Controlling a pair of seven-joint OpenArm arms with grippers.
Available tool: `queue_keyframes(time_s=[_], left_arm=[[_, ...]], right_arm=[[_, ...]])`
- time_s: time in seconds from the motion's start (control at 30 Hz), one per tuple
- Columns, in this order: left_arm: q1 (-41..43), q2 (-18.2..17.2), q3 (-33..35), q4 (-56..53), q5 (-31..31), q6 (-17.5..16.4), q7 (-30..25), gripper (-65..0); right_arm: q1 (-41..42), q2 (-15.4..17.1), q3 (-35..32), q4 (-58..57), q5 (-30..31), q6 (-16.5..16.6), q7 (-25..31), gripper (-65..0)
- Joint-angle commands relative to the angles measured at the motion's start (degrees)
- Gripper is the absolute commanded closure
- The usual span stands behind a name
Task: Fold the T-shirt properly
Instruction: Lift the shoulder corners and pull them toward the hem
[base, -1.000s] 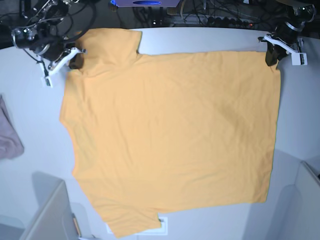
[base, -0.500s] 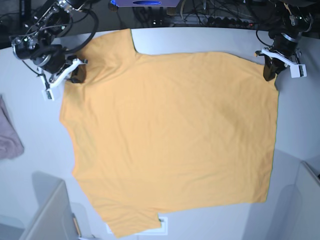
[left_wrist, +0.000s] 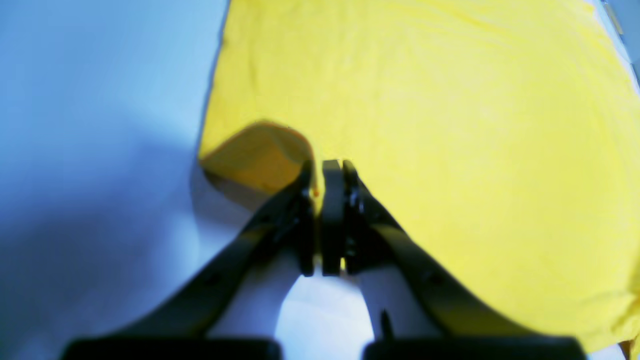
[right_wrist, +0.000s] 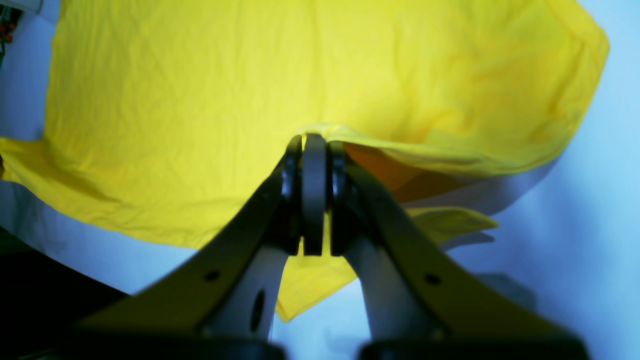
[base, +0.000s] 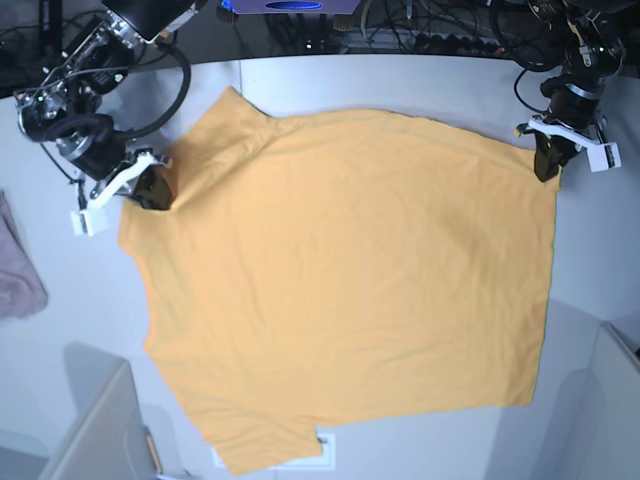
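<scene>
An orange-yellow T-shirt lies spread across the pale table, filling most of the base view from the upper left of the frame down to the lower centre. At the upper right of that frame the left gripper sits on the shirt's far corner; its wrist camera shows the black jaws pressed together on a lifted fold of the yellow cloth, the corner curling up just left of the fingertips in mid-frame. At the upper left of the base view the right gripper meets the shirt beside the sleeve; its own camera shows the jaws pinched tight on the fabric's edge, which rises off the table at centre frame with a shadowed gap beneath it, right of the fingers. A pinkish-mauve cloth lies apart at the left edge of the base view. Cables crowd the dark strip along the top.
</scene>
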Motion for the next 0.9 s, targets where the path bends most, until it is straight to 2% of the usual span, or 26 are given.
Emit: queue_keyframes(time_s=[0.0, 0.1, 0.33, 0.5, 0.77, 0.87], left_arm=[[-1.0, -0.7, -0.3, 0.9, -0.9, 0.9, -1.5, 0.0], [-2.7, -0.7, -0.3, -0.2, -1.4, 3.1, -1.5, 0.0], [-5.5, -0.6, -0.3, -0.3, -1.4, 4.0, -1.5, 0.0], [-5.9, -0.6, -0.4, -0.4, -1.4, 6.7, -1.7, 0.0], [-9.6, -0.7, -0.4, -3.1, -0.9, 8.6, -1.8, 0.0], [-10.6, -0.7, -0.4, -3.1, -0.9, 9.0, -1.8, 0.0]], right_arm=[[1.3, 0.5, 0.0, 0.6, 1.1, -0.2, 1.2, 0.0], [2.7, 0.5, 0.0, 0.6, 1.0, -0.2, 1.2, 0.0], [6.1, 0.6, 0.0, -4.1, 0.9, -0.3, 1.5, 0.0], [8.8, 1.9, 0.0, -9.3, 1.2, -4.0, 1.5, 0.0], [14.3, 2.9, -0.1, -11.0, 0.8, -4.7, 1.7, 0.0], [16.4, 3.5, 0.0, -14.6, 0.8, -7.3, 1.7, 0.0]])
